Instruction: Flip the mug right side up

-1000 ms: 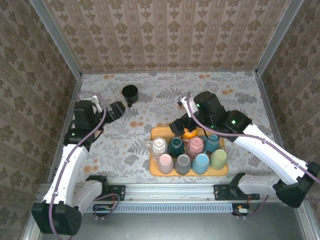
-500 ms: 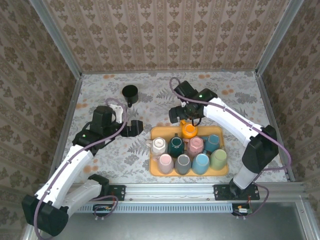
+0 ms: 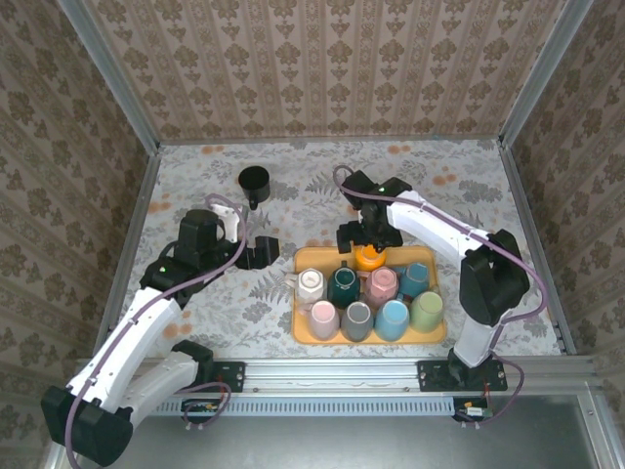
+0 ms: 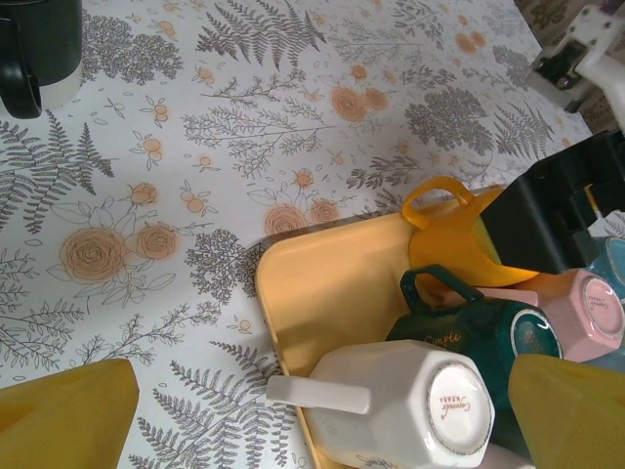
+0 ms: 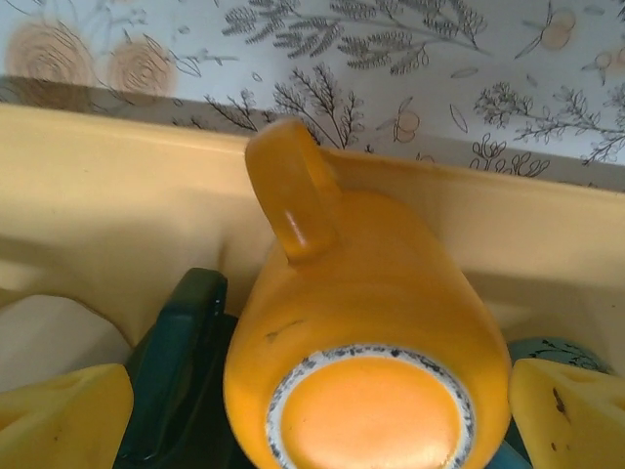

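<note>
Hanging right claw (image 3: 369, 240) directly over upside-down orange mug (image 5: 366, 332) in back row of yellow tray (image 3: 314, 260), jaws spread wide, sitting either side of it w/o clamping. Hovering left claw (image 3: 262, 252) just left of tray, jaws also apart, gripping nothing. Seeing black mug (image 3: 255, 182) well apart, back-left

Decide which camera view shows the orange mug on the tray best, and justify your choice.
Right wrist view: the orange mug sits close up, upside down, base and handle clear. The left wrist view catches the mug's handle and one side; the top external view gives it small, partly under the right arm.
</note>
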